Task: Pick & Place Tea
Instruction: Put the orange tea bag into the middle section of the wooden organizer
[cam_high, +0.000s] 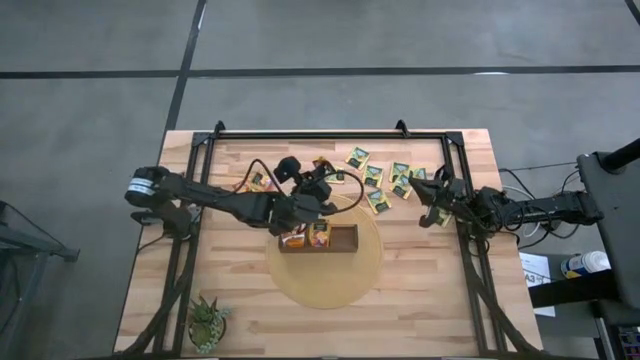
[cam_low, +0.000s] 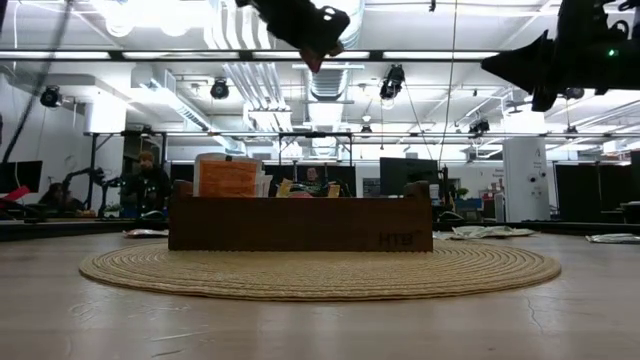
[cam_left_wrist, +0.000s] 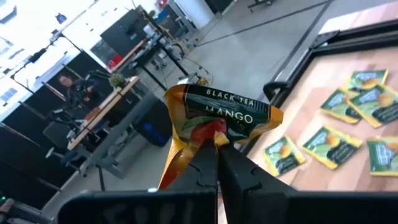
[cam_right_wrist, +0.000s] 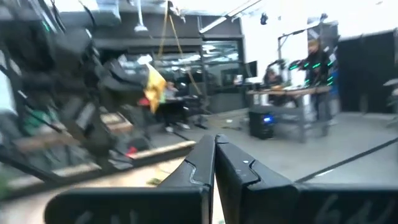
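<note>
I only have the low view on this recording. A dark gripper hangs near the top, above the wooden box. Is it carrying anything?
Observer: Yes. The left gripper is shut on a mango black tea sachet.
Operator: Which arm shows at top right?
Observer: The right arm; its right gripper is shut and holds nothing.
Operator: Any tea left on the table?
Observer: Several green-and-yellow sachets lie flat on the wood beyond the round mat.

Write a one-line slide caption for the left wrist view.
Left claw shut on an orange mango black tea sachet, held above green-and-yellow sachets scattered on the wooden table.
</note>
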